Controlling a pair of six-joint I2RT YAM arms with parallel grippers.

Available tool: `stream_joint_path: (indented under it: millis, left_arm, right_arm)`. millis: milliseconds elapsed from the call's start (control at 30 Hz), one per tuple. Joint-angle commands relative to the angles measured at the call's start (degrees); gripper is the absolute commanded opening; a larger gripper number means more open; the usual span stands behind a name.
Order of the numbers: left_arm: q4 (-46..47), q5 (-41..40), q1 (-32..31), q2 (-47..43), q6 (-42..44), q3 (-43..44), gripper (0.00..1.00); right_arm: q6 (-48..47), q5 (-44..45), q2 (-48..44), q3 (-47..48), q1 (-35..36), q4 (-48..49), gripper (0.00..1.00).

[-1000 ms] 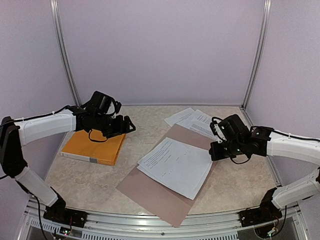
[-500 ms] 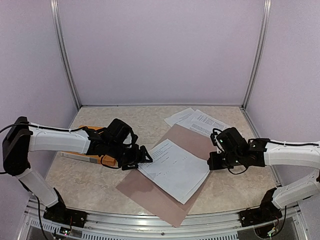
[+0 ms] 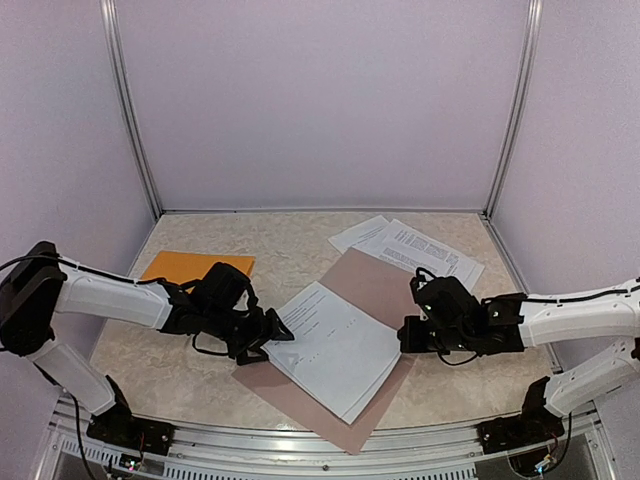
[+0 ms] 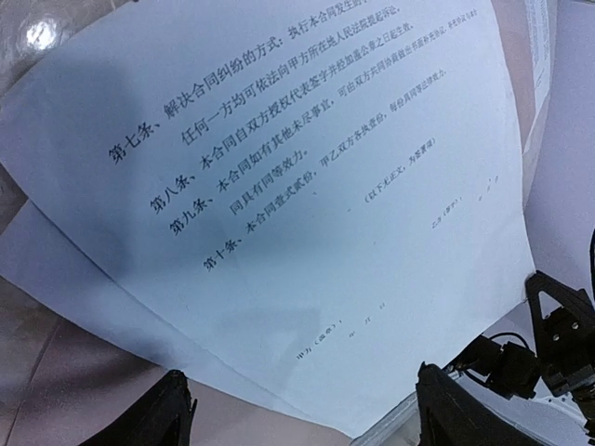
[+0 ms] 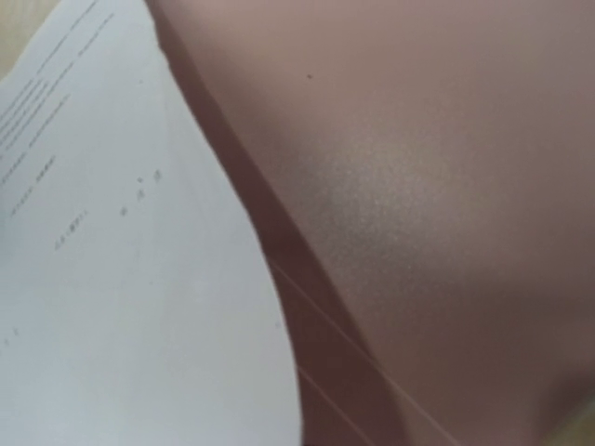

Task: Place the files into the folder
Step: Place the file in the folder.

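Note:
The folder (image 3: pixel 375 283) is a dull pink sleeve lying flat across the middle of the table. A stack of the files (image 3: pixel 335 340), white sheets with black print, is held over it by its right corner. More files (image 3: pixel 415 246) lie loose at the back right. My left gripper (image 3: pixel 279 337) is low at the stack's left edge, open, with nothing between its fingertips (image 4: pixel 173 412). In the left wrist view the printed files (image 4: pixel 307 186) fill the frame just ahead of my left gripper (image 4: pixel 307 420). My right gripper (image 3: pixel 404 336) is shut and holds the sheets' right corner above the folder; its fingers are hidden in the right wrist view.
An orange book (image 3: pixel 195 266) lies at the left, behind the left arm. Lilac walls close in the back and sides, with metal posts in the back corners. A metal rail (image 3: pixel 300 440) runs along the table's near edge.
My left gripper has swung from above the orange book down to the left edge of the sheets. My right gripper has slid left and lower above the folder, holding the sheets. The stack has shifted slightly nearer.

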Motion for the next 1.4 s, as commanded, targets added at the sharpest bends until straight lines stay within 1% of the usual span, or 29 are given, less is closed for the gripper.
stream_joint_path:
  millis: [0, 200, 333, 500, 667, 767, 1033, 1100, 1167, 1267, 1367]
  left_arm:
    - [3.8, 1.4, 0.1, -2.4, -4.9, -3.4, 0.80]
    - [3.3, 0.4, -0.8, -5.1, -8.0, -6.6, 0.80]
    - [3.8, -0.6, -0.9, -5.0, -8.9, -7.6, 0.80]
    - [6.8, -1.5, -1.0, -2.8, -9.9, -8.2, 0.79]
    - [12.0, -2.2, -1.3, -1.4, -13.6, -11.4, 0.77]
    - [13.2, -3.6, -1.7, -1.4, -15.0, -12.9, 0.76]
    - [13.8, -7.1, -1.4, -1.8, -13.3, -12.4, 0.75]
    - [13.8, -7.8, -1.2, -1.7, -13.0, -12.5, 0.75]
    - [13.8, -8.2, -1.1, -1.8, -13.1, -12.7, 0.75]
    - [13.5, -8.7, -1.2, -2.6, -13.2, -13.1, 0.75]
    - [11.7, -9.9, -1.5, -4.1, -13.0, -13.2, 0.75]
  right_arm:
    - [4.0, 3.4, 0.5, -0.4, 1.4, 2.3, 0.00]
    - [5.3, 4.0, 0.9, -0.1, 2.4, 4.5, 0.00]
    - [6.2, 4.4, 0.8, -0.4, 3.3, 5.4, 0.00]
    - [8.4, 6.1, 0.1, -1.3, 5.4, 5.6, 0.00]
    - [10.7, 7.8, -0.5, -2.1, 7.2, 6.1, 0.00]
    - [12.0, 8.3, -0.4, -2.6, 8.5, 6.1, 0.00]
    - [13.0, 7.1, 2.5, -0.8, 13.6, 2.4, 0.00]
    - [12.4, 6.6, 3.5, 0.6, 14.7, -0.1, 0.04]
    - [11.5, 7.2, 4.3, 2.3, 15.3, -4.0, 0.12]
    - [9.3, 11.4, 3.9, 5.7, 15.3, -11.6, 0.24]
    - [5.1, 15.7, 3.3, 10.2, 14.8, -17.3, 0.36]
